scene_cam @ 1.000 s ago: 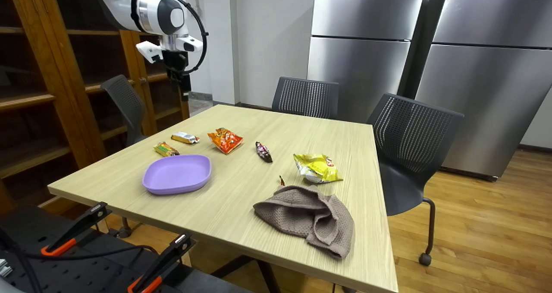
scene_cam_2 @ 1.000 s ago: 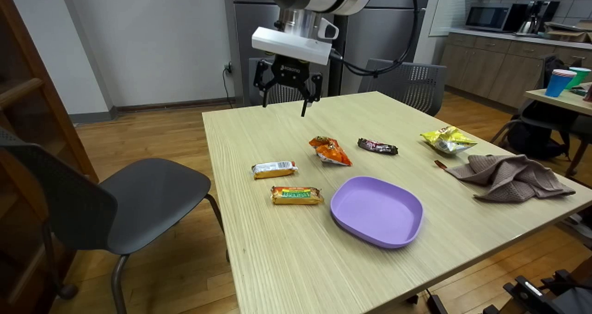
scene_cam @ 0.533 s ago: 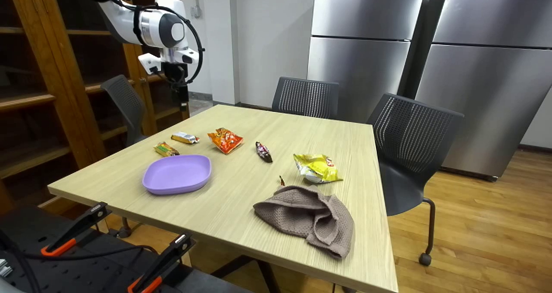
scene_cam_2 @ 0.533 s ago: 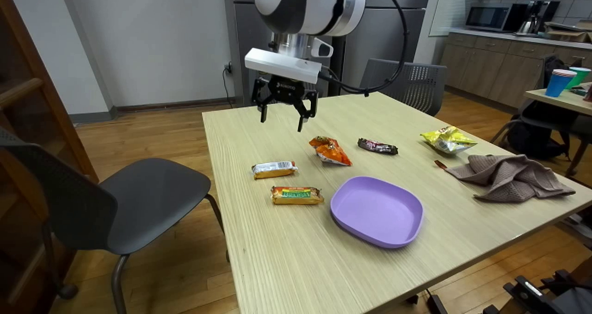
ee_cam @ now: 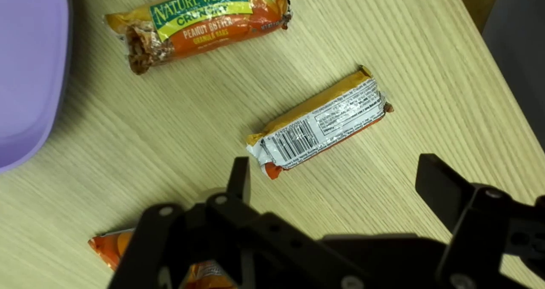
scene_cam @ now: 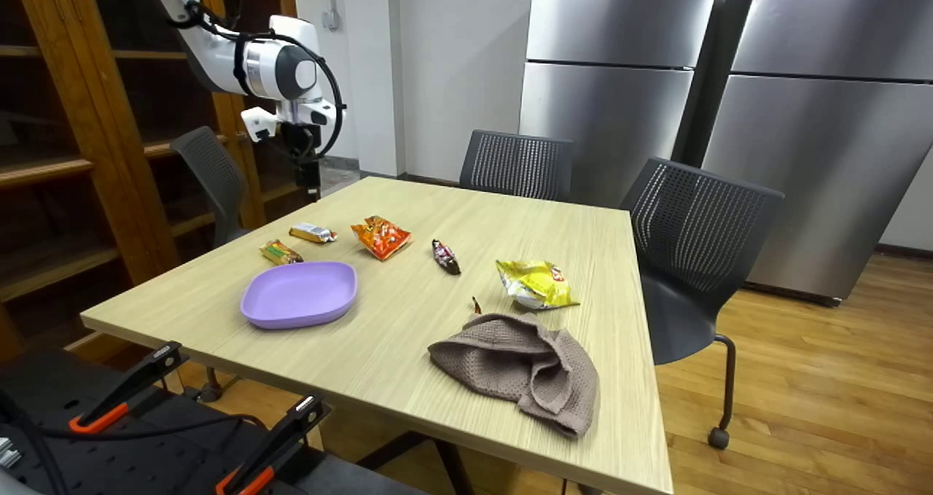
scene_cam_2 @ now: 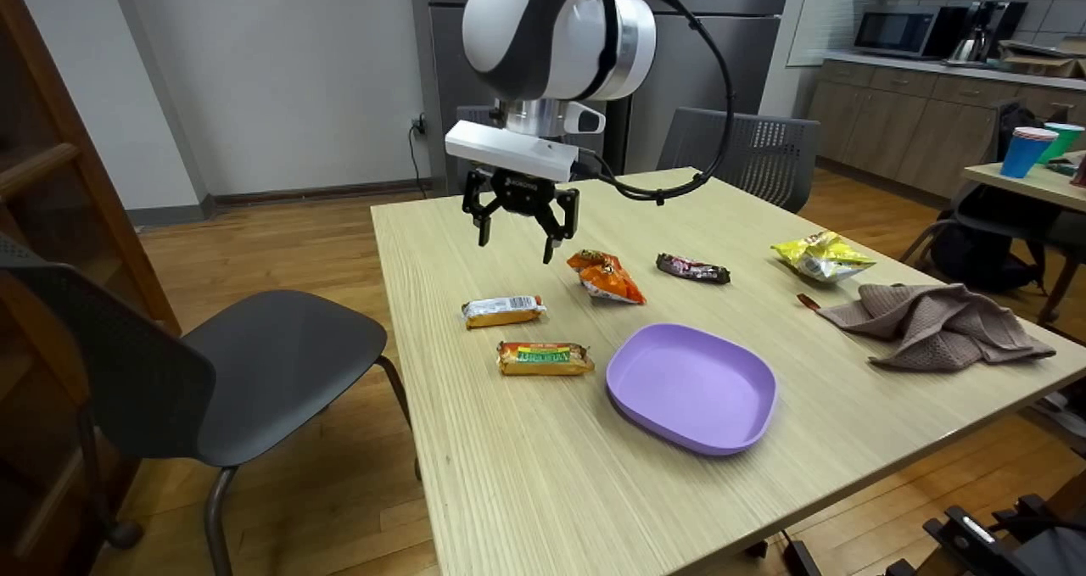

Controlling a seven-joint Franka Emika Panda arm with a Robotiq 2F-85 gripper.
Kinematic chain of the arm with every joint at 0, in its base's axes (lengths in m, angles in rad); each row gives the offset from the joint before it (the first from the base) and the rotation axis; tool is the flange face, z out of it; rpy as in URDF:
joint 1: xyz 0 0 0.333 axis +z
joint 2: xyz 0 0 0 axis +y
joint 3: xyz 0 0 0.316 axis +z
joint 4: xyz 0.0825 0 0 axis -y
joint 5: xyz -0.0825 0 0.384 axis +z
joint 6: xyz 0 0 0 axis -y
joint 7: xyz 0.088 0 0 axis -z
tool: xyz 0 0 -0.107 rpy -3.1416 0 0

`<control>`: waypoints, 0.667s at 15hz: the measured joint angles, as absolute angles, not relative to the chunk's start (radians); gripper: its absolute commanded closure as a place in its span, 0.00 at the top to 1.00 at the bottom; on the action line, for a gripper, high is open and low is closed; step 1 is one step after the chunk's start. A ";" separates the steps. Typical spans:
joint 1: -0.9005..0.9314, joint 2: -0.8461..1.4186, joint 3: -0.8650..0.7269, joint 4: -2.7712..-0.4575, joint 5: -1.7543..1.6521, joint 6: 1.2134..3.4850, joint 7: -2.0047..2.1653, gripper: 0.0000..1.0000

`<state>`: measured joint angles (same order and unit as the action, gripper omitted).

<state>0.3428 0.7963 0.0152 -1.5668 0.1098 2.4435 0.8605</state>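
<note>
Claw (scene_cam_2: pixel 516 245) sits lower than a second ago, spread wide and empty. White-backed snack bar (ee_cam: pixel 320 123) unmoved, near the purple plate (scene_cam_2: pixel 691 385); granola bar (ee_cam: pixel 208 21), also unmoved, lies just beside the plate.

The white arm (scene_cam_2: pixel 585 50) is bent, its claw (scene_cam_2: pixel 516 248) (black, two-fingered) spread wide and pointing down.
</note>
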 measured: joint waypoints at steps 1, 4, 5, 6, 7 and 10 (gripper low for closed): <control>0.343 0.801 0.015 -1.565 0.110 2.444 0.861 1.00; 0.343 0.803 0.015 -1.565 0.110 2.444 0.860 1.00; 0.343 0.803 0.015 -1.565 0.110 2.444 0.860 1.00; 0.343 0.803 0.015 -1.565 0.110 2.444 0.860 1.00; 0.343 0.803 0.015 -1.565 0.110 2.444 0.860 1.00; 0.343 0.803 0.015 -1.565 0.110 2.444 0.860 1.00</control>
